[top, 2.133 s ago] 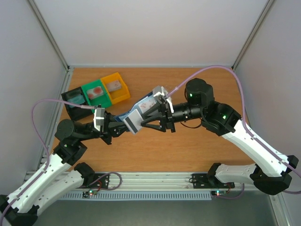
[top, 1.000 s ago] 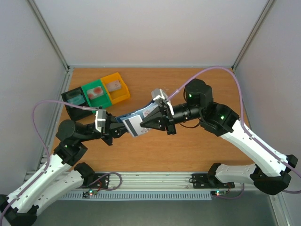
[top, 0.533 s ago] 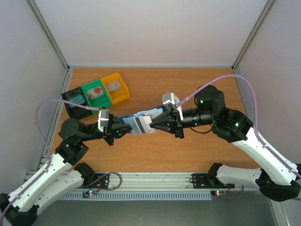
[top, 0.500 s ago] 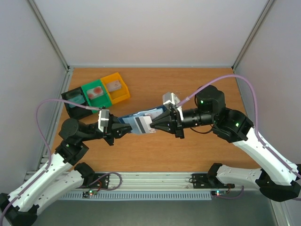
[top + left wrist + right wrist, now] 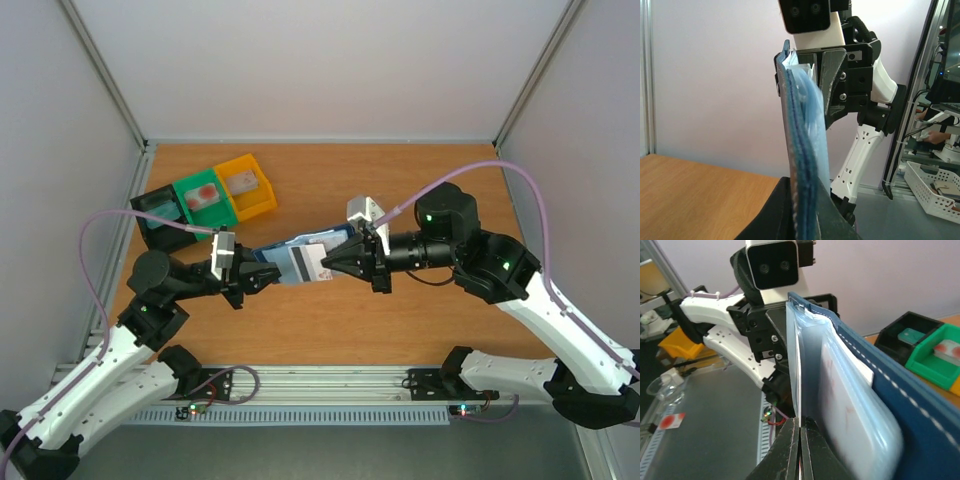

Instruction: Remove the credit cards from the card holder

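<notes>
The navy card holder (image 5: 312, 243) hangs in the air between both arms, above the middle of the table. My left gripper (image 5: 264, 279) is shut on its left end; in the left wrist view the holder (image 5: 801, 145) stands edge-on out of that gripper (image 5: 807, 215). My right gripper (image 5: 323, 268) is shut on a white credit card (image 5: 303, 264) with a dark stripe that sticks out of the holder. The right wrist view shows the card's thin edge (image 5: 799, 365) pinched in the gripper (image 5: 800, 432). Beside it, a pale card with reddish marks (image 5: 847, 405) sits in a clear pocket against the navy cover (image 5: 910, 405).
Three small bins stand in a row at the back left of the wooden table: black (image 5: 158, 213), green (image 5: 205, 197) and yellow (image 5: 248, 187), each with a card lying in it. White walls and metal posts close in the table on three sides.
The right arm has drawn back to the right and the holder has swung lower and flatter. The striped white card now shows further out of the holder. The left grip has held, and the right gripper has just closed.
</notes>
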